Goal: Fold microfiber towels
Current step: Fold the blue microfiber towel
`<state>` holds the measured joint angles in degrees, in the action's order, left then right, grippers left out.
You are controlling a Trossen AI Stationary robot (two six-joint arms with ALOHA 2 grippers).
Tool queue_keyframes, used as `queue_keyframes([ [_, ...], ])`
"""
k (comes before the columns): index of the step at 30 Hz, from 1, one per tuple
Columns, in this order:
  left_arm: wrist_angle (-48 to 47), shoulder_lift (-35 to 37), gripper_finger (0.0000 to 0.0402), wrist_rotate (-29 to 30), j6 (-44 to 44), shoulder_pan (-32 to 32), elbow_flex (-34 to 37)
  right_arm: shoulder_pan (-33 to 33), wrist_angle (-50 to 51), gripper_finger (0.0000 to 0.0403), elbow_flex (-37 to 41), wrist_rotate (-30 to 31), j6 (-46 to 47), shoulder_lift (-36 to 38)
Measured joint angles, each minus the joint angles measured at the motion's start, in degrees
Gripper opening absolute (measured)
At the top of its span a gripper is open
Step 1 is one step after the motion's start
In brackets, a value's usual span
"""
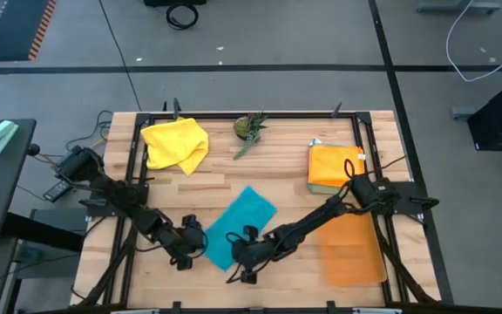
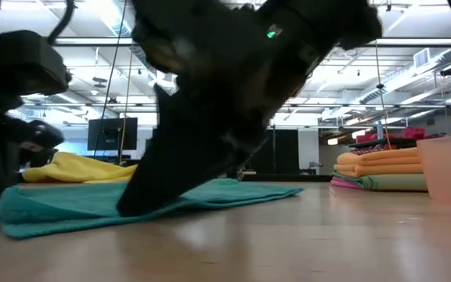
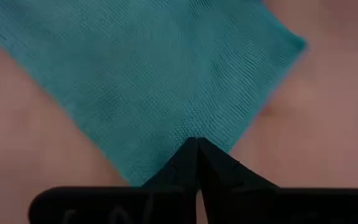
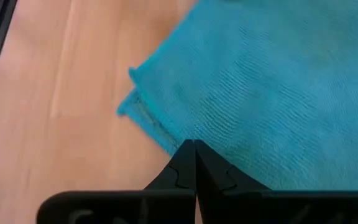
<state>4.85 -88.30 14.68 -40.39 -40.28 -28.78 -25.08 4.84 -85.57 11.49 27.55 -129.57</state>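
Overhead, table-level, both wrist views close on teal towel (image 1: 240, 225)

You're looking at a pale wooden table (image 1: 260, 170) ringed by a dark metal frame (image 1: 356, 118), standing on a grey floor (image 1: 260, 39) crossed by dark lines; a coiled black cable (image 1: 182, 13) lies on it, and a white cable (image 1: 473, 44) loops at the far right; a hazard-striped mat (image 1: 11, 26) sits in the corner; level across the table you see an open hall — ceiling strip lights (image 2: 343, 31), ducting (image 2: 421, 70), a dark monitor (image 2: 112, 133)
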Motion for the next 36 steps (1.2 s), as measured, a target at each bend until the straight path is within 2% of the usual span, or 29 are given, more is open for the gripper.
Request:
queue_keyframes([
  [4,6.75,-0.37,0.0010,-1.98,-2.89,-2.82,0.24,-2.06,3.29,0.0002,0.24,-0.33,1.48,0.56],
  [7,17.54,-1.20,0.0007,-2.05,-3.31,-4.03,0.18,-4.00,5.33,0.0002,0.38,-1.52,1.32,1.43],
  [10,28.23,-1.55,0.0015,-1.23,1.44,-4.78,-0.79,-5.50,7.52,0.0002,0.74,-1.99,0.36,3.31],
  [12,31.58,-1.47,0.0026,-0.96,6.82,-4.95,-2.15,-6.38,7.19,0.0002,0.80,-1.15,-0.10,5.01],
  [15,27.90,-1.39,0.0035,-0.72,16.10,-5.48,-3.90,-7.43,2.94,0.0002,0.43,0.82,-0.58,6.43],
  [18,21.03,-2.97,0.0034,-0.55,21.20,-5.42,-4.35,-7.80,-3.48,0.0002,0.56,0.97,-1.19,3.97],
  [22,21.59,-7.24,0.0016,0.40,26.24,-3.58,-4.45,-8.06,-6.00,0.0002,0.66,0.98,-0.95,1.84],
  [26,21.59,-11.48,0.0007,0.90,26.64,0.80,-4.94,-8.01,-2.54,0.0002,0.61,3.08,-0.77,1.94],
  [31,26.74,-12.54,0.0017,0.13,33.41,4.68,-5.52,-7.65,3.43,0.0002,0.50,7.42,-1.78,5.31],
  [36,22.91,-12.60,0.0006,-3.85,26.41,9.06,-5.50,-3.53,14.51,0.0002,1.65,7.70,0.29,7.48],
])
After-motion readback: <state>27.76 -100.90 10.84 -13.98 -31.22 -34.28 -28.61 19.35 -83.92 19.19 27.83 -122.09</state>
